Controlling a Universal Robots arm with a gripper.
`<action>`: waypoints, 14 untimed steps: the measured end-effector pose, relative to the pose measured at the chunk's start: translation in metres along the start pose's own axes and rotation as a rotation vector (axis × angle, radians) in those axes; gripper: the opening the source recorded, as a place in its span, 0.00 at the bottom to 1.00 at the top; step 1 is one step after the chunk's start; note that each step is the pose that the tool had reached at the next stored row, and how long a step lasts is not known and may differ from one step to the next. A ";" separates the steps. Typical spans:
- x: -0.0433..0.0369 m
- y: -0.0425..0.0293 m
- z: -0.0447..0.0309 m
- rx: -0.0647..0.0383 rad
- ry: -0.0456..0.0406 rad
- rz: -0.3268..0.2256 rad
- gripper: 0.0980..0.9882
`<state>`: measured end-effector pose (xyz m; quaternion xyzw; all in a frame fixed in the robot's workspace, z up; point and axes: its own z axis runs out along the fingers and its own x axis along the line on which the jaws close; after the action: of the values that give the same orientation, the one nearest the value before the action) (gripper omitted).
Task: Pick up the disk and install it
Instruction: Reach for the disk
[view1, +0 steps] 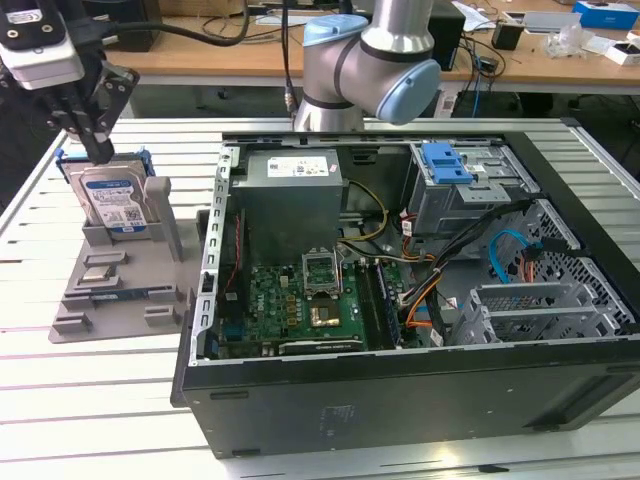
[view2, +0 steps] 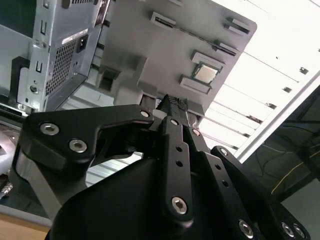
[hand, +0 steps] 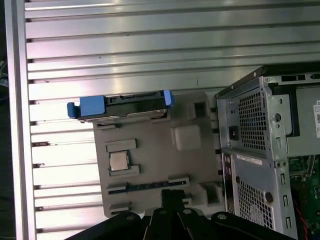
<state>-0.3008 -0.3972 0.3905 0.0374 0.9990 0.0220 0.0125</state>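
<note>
1. The disk (view1: 112, 200) stood on edge in a slot at the far end of a grey holder (view1: 140, 265), its white-and-blue label facing the camera in the exterior view. In the first wrist view the disk (hand: 120, 106) was seen edge-on, with its blue frame sticking out at both ends.
2. The gripper (view1: 98, 152) hung over the holder, just above the disk's top edge in the exterior view. In the first wrist view its fingertips (hand: 172, 196) looked pressed together with nothing between them, over the end of the holder away from the disk.
3. The second wrist view showed the gripper (view2: 172, 104) side-on, with the holder (view2: 165, 55) beyond it.
4. A square silver chip (hand: 119, 161) lay in a pocket of the holder, well apart from the disk.
5. The holder sat on a slatted metal table (view1: 100, 400).
6. Just beside it, toward the exterior view's right, an open computer case (view1: 400, 400) lay on its side.
7. Inside the case were a grey power supply (view1: 290, 200), a green circuit board (view1: 290, 300) and a metal cage with a blue latch (view1: 445, 162) on top.
</note>
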 end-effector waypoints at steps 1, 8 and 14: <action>0.0034 -0.0003 0.0000 0.000 0.0000 0.000 0.01; 0.0191 0.0002 0.0046 0.001 -0.0003 0.000 0.01; 0.0361 0.0073 0.0116 0.005 -0.0004 0.000 0.01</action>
<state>-0.3359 -0.3867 0.3783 0.0374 0.9990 0.0197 0.0126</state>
